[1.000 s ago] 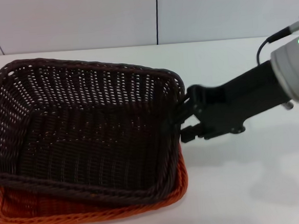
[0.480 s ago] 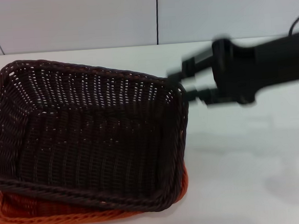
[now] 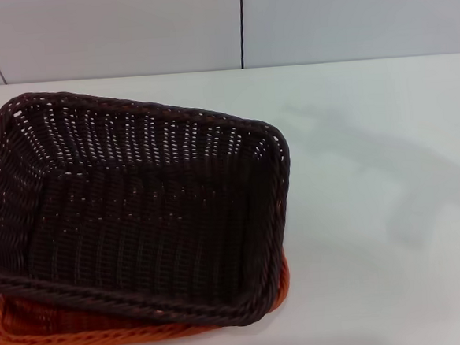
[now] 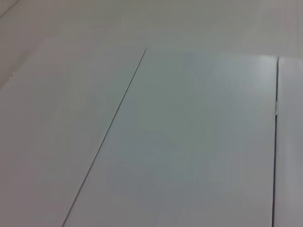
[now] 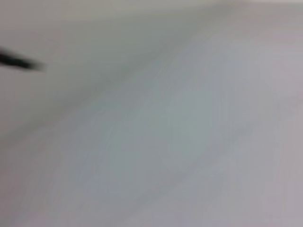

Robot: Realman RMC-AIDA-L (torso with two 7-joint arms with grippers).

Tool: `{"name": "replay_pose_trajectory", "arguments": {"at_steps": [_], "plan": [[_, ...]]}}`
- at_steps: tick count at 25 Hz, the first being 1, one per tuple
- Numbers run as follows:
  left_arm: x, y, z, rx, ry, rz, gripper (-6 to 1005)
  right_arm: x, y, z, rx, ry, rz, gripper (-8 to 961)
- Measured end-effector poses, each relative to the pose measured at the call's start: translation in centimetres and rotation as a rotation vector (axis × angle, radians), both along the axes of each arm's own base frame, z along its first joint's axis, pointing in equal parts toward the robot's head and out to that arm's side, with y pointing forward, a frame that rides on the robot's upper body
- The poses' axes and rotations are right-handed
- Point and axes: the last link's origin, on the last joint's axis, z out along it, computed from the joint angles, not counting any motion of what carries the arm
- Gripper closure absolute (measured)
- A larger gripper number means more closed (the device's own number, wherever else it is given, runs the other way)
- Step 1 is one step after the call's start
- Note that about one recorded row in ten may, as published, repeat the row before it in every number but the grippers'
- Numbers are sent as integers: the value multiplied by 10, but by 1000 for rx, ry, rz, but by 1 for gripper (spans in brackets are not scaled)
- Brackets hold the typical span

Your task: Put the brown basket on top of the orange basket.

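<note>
On the left of the head view the brown basket [image 3: 138, 210] sits on the orange basket [image 3: 36, 332], nested into it rather than beside it; only a strip of orange shows along the near edge and at the near right corner, so the lower one is almost wholly covered. The brown one lies skewed, its long axis running from the far left toward the near right, and its rim looks higher at the far left than at the near side; whether it is seated flat or riding slightly tilted I cannot tell for certain. Both stand on the white table [image 3: 384, 233], whose right half carries only a faint shadow.

Neither gripper appears in any view, so I cannot say whether their fingers are apart or together, nor give a true bearing from either hand to the stack; the left wrist view shows only pale panels with thin seams, and the right wrist view is a blur of pale surface with one dark smear at its edge that I cannot identify.

Judged from how things lie, the placing looks done. The relation that matters for any further move is the skew between the two rims; if a correction were wanted, the stack's right short end faces the open side of the table, so the right arm would probably have the easier reach, though that is a guess.
</note>
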Motion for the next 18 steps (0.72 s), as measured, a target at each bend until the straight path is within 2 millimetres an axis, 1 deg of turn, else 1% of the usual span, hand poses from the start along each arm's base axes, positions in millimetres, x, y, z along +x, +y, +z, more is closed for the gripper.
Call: {"name": "replay_pose_trajectory", "arguments": {"at_steps": [2, 5, 8, 10, 12, 14, 16, 18], "plan": [[2, 3, 7, -5, -9, -18, 454, 6, -3, 12, 51, 137, -120, 548], [6, 9, 17, -7, -7, -32, 454, 29, -9, 35, 174, 332, -277, 548], [10, 14, 26, -8, 13, -32, 454, 62, -13, 59, 221, 540, -410, 548], [11, 18, 28, -15, 19, -20, 454, 94, -10, 74, 225, 673, -505, 548], [10, 22, 26, -25, 13, -3, 454, 127, -1, 80, 219, 775, -595, 548], [10, 24, 25, -30, 7, 5, 454, 157, 10, 82, 208, 844, -668, 548], [6, 26, 20, -40, -17, 25, 454, 174, 13, 83, 201, 864, -697, 548], [5, 27, 18, -43, -21, 28, 454, 187, 9, 85, 213, 851, -712, 548]]}}
